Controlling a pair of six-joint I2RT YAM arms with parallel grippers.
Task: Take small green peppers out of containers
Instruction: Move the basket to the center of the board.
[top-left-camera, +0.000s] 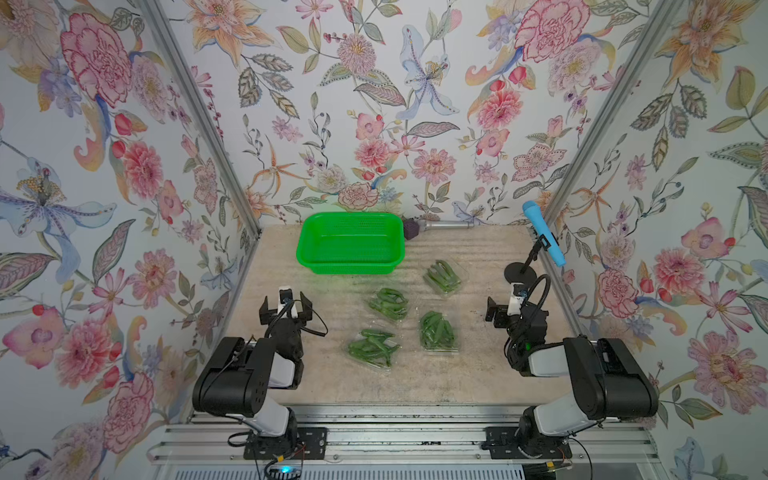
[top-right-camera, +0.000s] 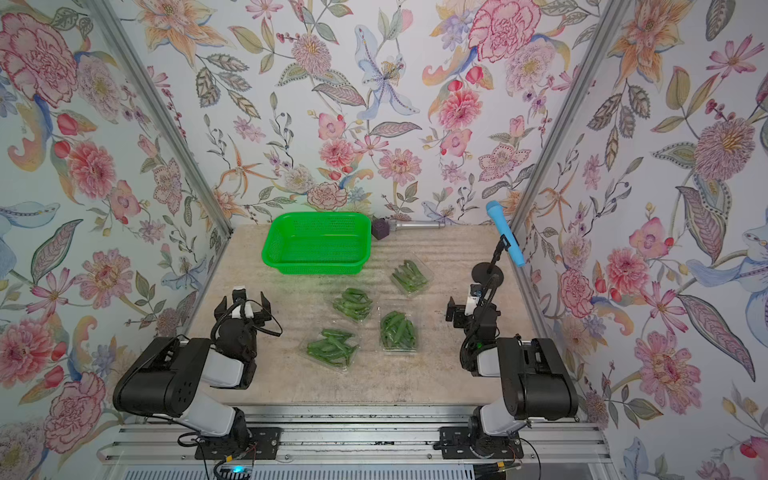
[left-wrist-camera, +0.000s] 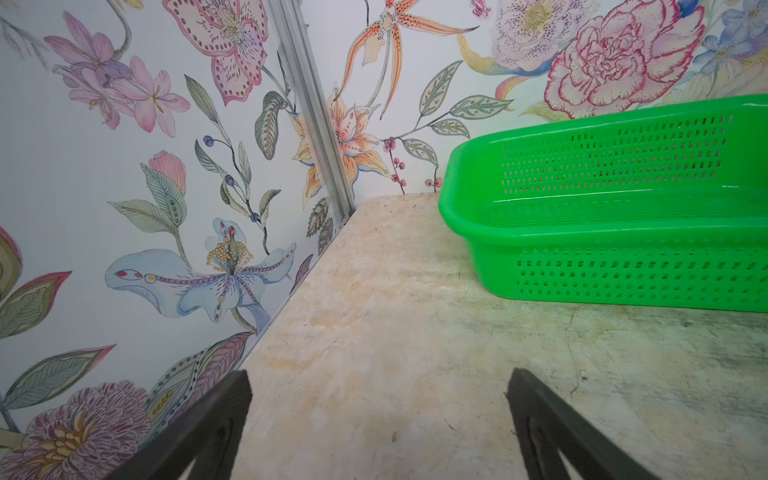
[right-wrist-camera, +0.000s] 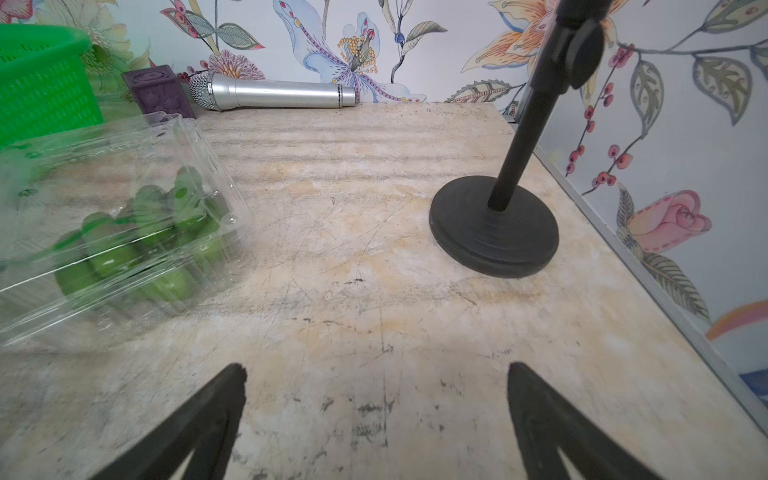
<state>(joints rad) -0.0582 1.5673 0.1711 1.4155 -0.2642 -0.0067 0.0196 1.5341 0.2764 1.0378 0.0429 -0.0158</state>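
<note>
The left gripper (top-left-camera: 286, 302) stands wide open and holds nothing. Its wrist view shows only two dark tips, the rest cut off by the frame. Ahead of it and to its right sits a green basket (top-left-camera: 351, 243), its far end cut off in that view.

The right gripper (right-wrist-camera: 376, 370) is also spread wide and empty. From above it is seen side-on, partly hidden by its cable.

Between the grippers, apart from both, lie four clear containers (top-left-camera: 438, 330) with the peppers (top-left-camera: 374, 349) inside, blurred through the plastic. Whether the lids are latched is unclear.

Just ahead of the right gripper is a black stand (right-wrist-camera: 494, 226) holding a blue mic (top-left-camera: 544, 232). Farther ahead, by the back wall, lie a silver mic (right-wrist-camera: 282, 93) and a purple block (right-wrist-camera: 160, 91).
</note>
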